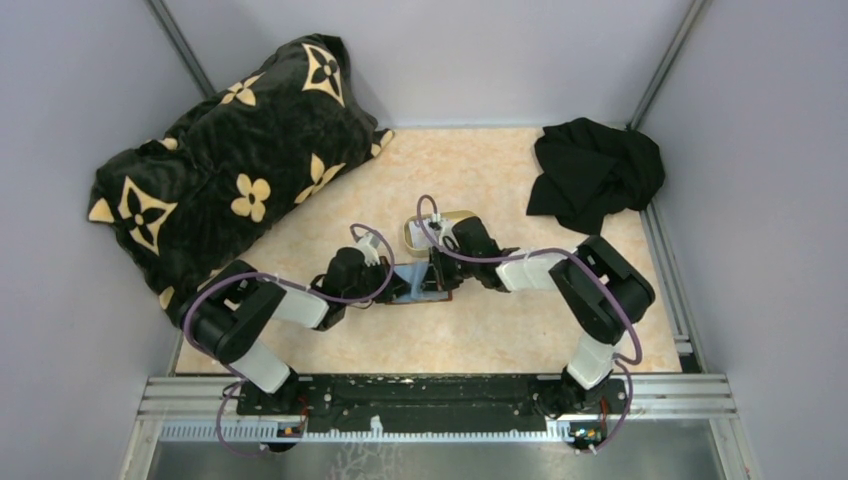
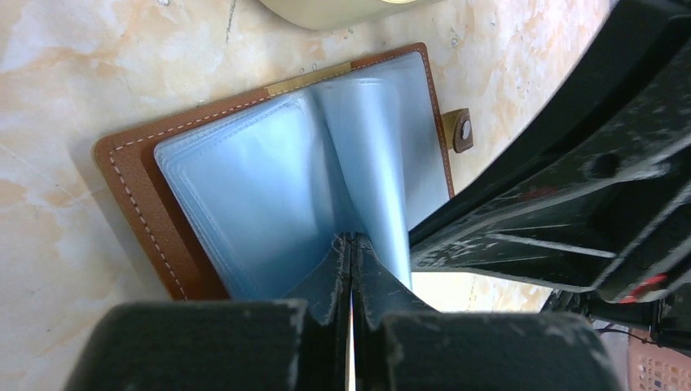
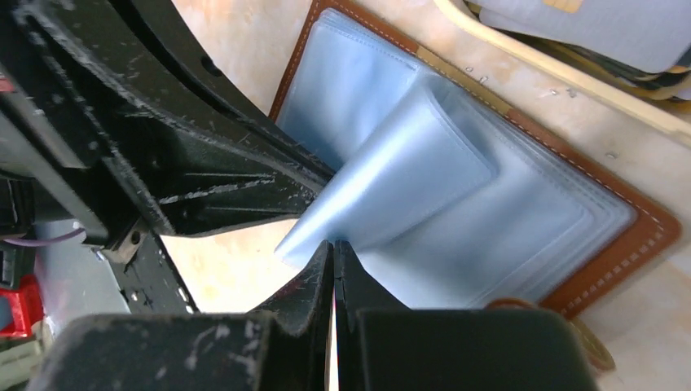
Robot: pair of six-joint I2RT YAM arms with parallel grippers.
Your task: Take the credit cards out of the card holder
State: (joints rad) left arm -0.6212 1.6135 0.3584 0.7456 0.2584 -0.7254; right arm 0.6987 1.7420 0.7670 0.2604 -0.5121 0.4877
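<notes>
The card holder lies open on the table, brown outside with pale blue sleeves. One sleeve leaf is lifted off the stack. My left gripper is shut low at the sleeves beside the raised leaf. My right gripper is shut at the leaf's near end, close beside the left. Both meet over the holder. Credit cards, grey-blue on top with dark ones beneath, lie in the tan tray just beyond the holder. No card shows in the sleeves I can see.
The tan tray sits right behind the holder. A black-and-cream patterned cushion fills the back left, and a black cloth lies at the back right. Grey walls enclose the marbled table.
</notes>
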